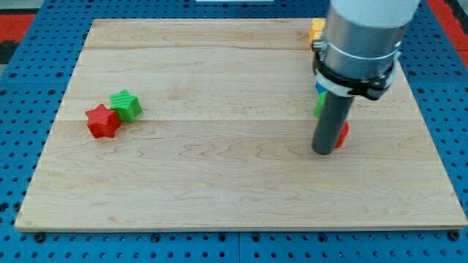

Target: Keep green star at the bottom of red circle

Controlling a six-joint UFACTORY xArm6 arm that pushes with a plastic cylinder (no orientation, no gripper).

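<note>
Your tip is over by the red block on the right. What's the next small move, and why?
Probably slide my tip toward the view's left, heading for the green star. It sits far left, touching the red star, while my tip is beside the half-hidden red block, likely the circle, so the star is not below it yet.

Pale grained wood board (219,175); ridged plastic-looking green star (126,104); matt dark rod (327,128)

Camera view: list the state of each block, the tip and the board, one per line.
green star: flat, touching the red star.
red star: flat, lower left of it.
my tip: on the board, beside a red block.
red block: mostly hidden.
green block: mostly hidden.
yellow block: top edge, partly hidden.
board: level.
</note>
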